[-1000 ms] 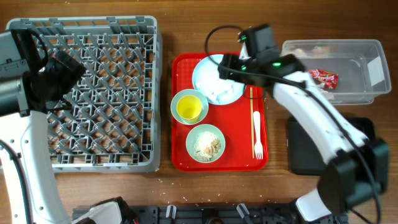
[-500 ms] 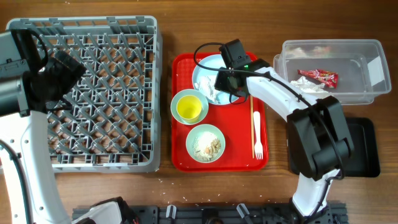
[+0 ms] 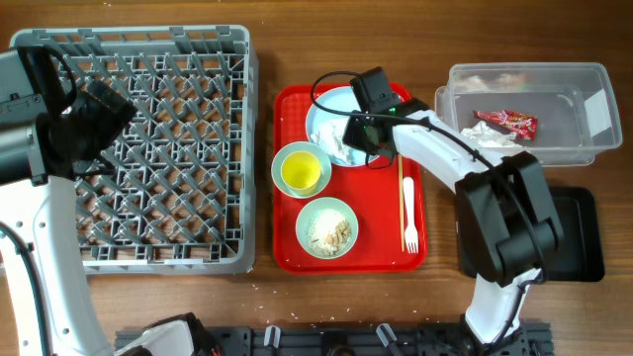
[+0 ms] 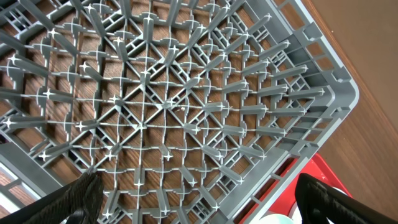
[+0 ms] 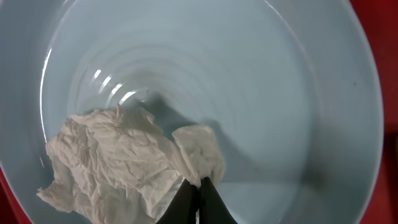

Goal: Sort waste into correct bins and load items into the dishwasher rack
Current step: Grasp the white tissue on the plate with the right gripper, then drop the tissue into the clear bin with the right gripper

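My right gripper [image 5: 200, 185] is shut on an edge of the crumpled white paper napkin [image 5: 118, 162], which lies in the pale blue plate [image 5: 249, 81]. Overhead, that gripper [image 3: 362, 135] is over the plate [image 3: 326, 114] at the back of the red tray. In front of the plate stand a bowl holding the yellow cup [image 3: 302, 170] and a bowl of rice-like crumbs [image 3: 326, 228]. The chopsticks [image 3: 400, 178] and white fork [image 3: 408, 222] lie on the tray's right side. My left gripper [image 4: 202, 200] hangs open above the grey dishwasher rack [image 4: 168, 106].
The clear tub [image 3: 593, 74] at the back right holds the red wrapper [image 3: 509, 121] and some white paper. The black tray [image 3: 579, 242] sits in front of it, partly under my right arm. The red serving tray [image 3: 297, 252] lies between rack [image 3: 129, 40] and bins.
My right arm dropped straight down onto the plate. Its jaws closed on the napkin. The left arm stayed still.
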Action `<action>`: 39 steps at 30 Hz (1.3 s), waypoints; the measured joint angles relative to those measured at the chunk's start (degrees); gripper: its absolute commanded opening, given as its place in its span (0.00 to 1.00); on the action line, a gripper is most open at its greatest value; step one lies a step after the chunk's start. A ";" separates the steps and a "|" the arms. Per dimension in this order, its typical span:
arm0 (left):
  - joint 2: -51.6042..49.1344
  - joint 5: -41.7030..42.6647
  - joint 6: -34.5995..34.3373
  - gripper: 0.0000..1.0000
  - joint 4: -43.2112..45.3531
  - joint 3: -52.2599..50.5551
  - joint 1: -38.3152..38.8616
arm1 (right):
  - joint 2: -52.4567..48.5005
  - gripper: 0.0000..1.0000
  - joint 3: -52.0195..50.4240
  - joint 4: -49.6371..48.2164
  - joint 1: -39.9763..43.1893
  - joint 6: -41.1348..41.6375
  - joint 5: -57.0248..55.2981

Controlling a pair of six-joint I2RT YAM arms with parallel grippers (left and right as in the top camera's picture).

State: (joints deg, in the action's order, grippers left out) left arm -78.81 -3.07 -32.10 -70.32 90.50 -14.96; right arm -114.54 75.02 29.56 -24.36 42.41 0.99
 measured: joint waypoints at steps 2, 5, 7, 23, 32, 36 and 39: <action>0.00 0.00 0.00 1.00 0.00 0.00 0.00 | 0.48 0.04 0.00 0.35 1.36 0.00 0.02; 0.00 0.00 0.00 1.00 0.02 0.00 0.00 | 5.97 0.04 0.00 1.01 6.19 0.00 0.09; 0.00 0.00 0.00 1.00 0.00 0.00 0.00 | 11.80 0.05 0.11 1.88 10.34 0.00 0.02; 0.00 0.00 0.00 1.00 0.00 0.00 0.00 | 23.04 0.97 0.98 9.14 37.11 -2.60 -10.05; 0.00 0.00 0.00 1.00 0.02 0.00 0.00 | 22.05 0.93 0.96 5.09 36.98 -22.36 21.73; 0.00 0.00 0.00 1.00 0.00 0.00 0.00 | 26.80 0.96 0.96 4.83 30.60 -25.27 34.99; 0.00 0.00 0.00 1.00 0.02 0.00 0.00 | 27.10 0.95 0.96 4.74 19.87 -26.40 36.50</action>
State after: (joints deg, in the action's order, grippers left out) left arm -78.81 -3.07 -32.10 -70.30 90.50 -14.96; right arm -87.44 75.99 34.30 -4.49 16.01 37.50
